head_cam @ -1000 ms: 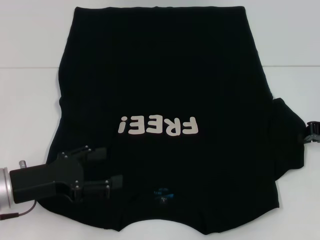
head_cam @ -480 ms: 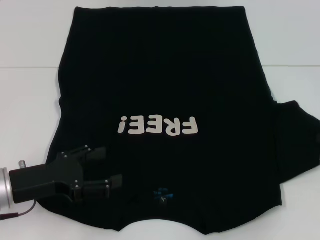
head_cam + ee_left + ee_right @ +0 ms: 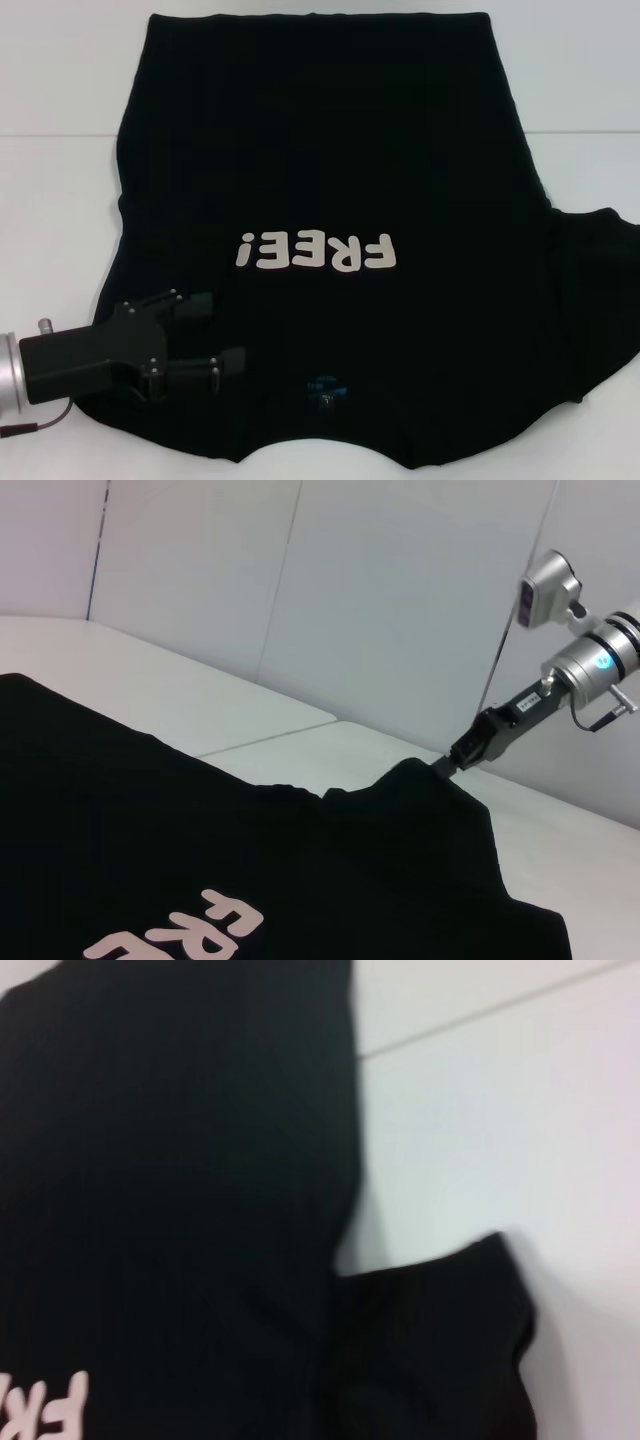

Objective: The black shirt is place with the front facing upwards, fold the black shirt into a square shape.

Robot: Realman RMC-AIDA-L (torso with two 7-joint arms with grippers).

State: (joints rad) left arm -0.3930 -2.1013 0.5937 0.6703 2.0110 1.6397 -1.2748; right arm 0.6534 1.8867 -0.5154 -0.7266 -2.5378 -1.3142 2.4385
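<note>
The black shirt [image 3: 320, 150] lies front up on the white table, with its white "FREE!" lettering [image 3: 315, 252] and blue neck label [image 3: 325, 385] near me. My left gripper [image 3: 230, 331] is open, low over the shirt's near left shoulder. My right gripper [image 3: 455, 763] is out of the head view. In the left wrist view it is shut on the tip of the shirt's right sleeve [image 3: 600, 300] and holds it stretched outward. The shirt [image 3: 170, 1210] and that sleeve [image 3: 440, 1350] also show in the right wrist view.
The white table [image 3: 60, 200] has a seam line running across it. The shirt's far hem reaches the top of the head view. A white wall [image 3: 380, 600] stands behind the table in the left wrist view.
My right gripper has moved right, out of the head view, drawing the right sleeve outward so it spreads wider. My left arm has not moved.
</note>
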